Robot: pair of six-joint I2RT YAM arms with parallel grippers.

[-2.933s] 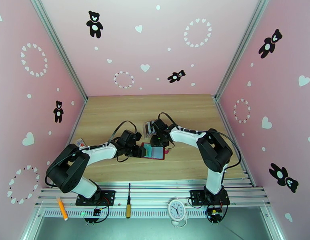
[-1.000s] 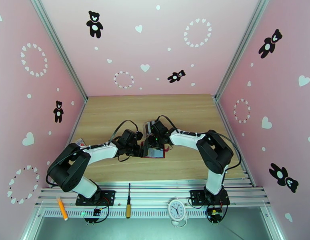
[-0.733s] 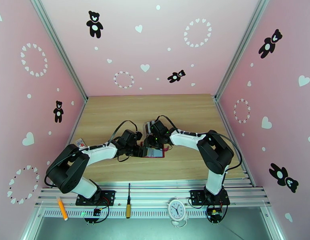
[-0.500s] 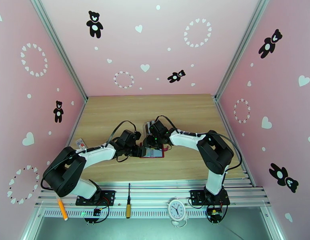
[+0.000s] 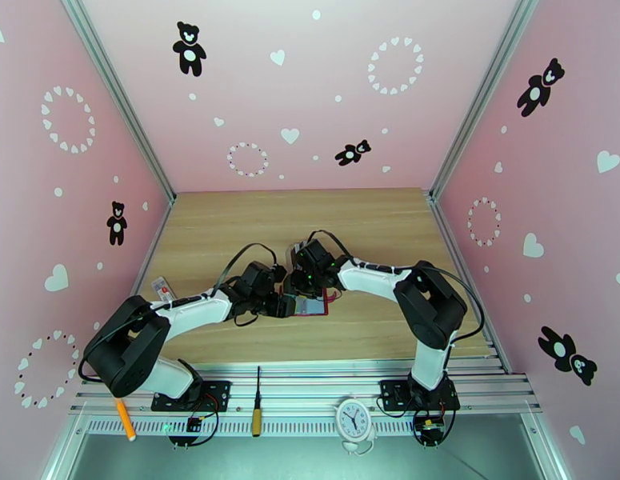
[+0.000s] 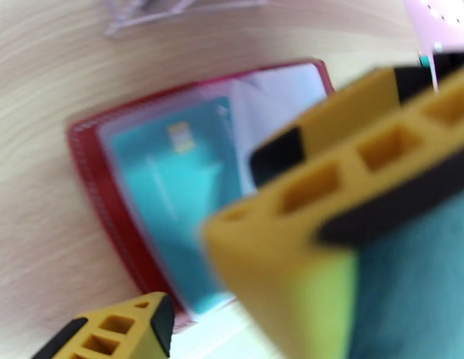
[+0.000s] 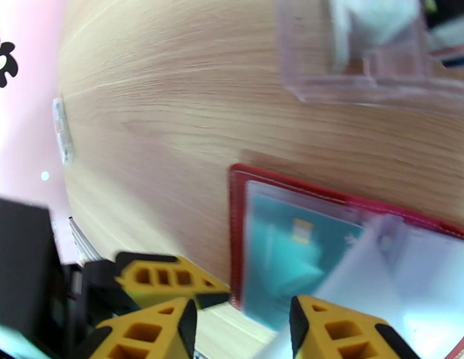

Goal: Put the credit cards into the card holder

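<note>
Card holder lies open and flat on the table, mid-table, right where your two grippers meet. One teal credit card sits inside its left-hand clear pocket, chip showing.

Right gripper: the fingers stand apart, with the holder's near edge and the pocket in the gap between them. Nothing looks clamped. A clear pocket leaf stands up off the page beside its right finger. I can't tell whether the two are touching.

Left gripper is at the holder's left edge. One of its fingers sits just beside the right gripper's left finger. You can't call it spread or closed from these views.

Hard to read: the left wrist view is badly blurred. A big yellow finger covers the holder's right half, and I can't say whose it is. The teal patch under it can't be identified either. From the top camera the arms cover most of the holder.

A clear rack stands just beyond the holder, apart from it. The table is light wood grain. The walls are pink with bear and heart stickers. On the near rail you have a small clock, a screwdriver and an orange pen.
</note>
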